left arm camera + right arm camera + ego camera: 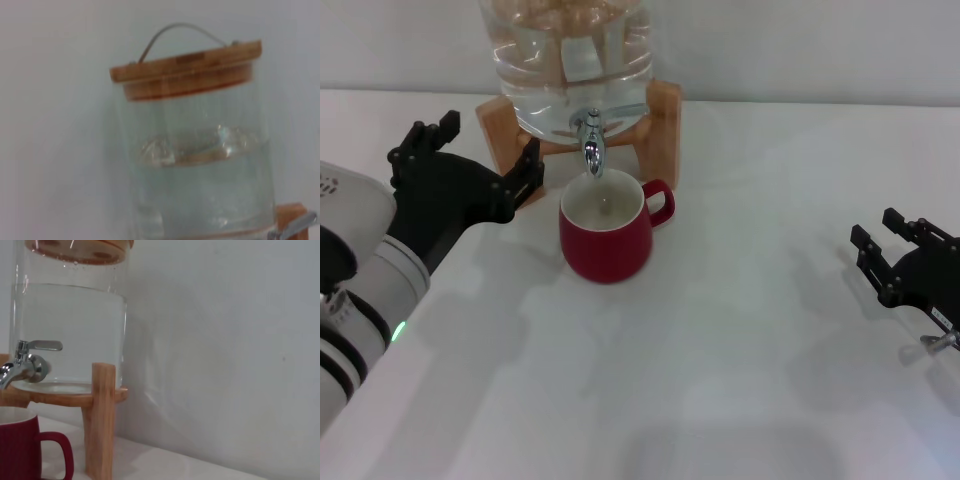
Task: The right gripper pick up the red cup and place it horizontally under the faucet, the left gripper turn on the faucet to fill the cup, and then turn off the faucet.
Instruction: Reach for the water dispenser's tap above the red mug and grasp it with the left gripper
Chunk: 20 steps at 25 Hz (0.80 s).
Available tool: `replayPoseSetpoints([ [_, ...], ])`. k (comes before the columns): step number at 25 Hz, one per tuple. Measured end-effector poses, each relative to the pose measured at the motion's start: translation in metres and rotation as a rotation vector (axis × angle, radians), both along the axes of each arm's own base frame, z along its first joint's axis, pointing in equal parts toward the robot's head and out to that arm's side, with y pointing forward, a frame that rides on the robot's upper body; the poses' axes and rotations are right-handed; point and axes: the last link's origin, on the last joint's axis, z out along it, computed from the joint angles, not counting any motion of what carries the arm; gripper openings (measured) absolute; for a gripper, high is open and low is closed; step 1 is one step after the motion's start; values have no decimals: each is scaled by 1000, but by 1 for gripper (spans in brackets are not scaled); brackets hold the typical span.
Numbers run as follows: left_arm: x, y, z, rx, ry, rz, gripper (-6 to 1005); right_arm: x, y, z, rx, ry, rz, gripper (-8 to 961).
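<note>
While the red cup (607, 236) stands upright on the worktop (720, 380) under the faucet (591, 138), left gripper (480, 160) beside the wooden stand (660, 110), jaws released; right gripper (892, 255) well apart, jaws released

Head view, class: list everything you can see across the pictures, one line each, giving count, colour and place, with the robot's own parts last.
cup: one, red with cream inside, upright on the table under the faucet, handle toward the robot's right.
faucet: one, chrome, at the jug's base above the cup.
jug: one, clear, holding water, on the stand.
lid: one, wooden with wire handle, on the jug.
stand: one, wooden, at the table's back.
table: one, white.
left gripper: one, black, open, beside the stand.
right gripper: one, black, open, far right, apart from the cup.
</note>
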Motion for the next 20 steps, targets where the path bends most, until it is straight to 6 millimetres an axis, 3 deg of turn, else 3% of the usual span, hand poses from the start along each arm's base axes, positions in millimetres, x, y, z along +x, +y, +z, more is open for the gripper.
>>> replayPoseSetpoints([
  [10,-1,4,4,29,-19,-89,810,0,5,3,10,-3,-5,399],
  [20,12,29,-1,-9,22,-54,795,-2,11,5,18,10,-7,399],
])
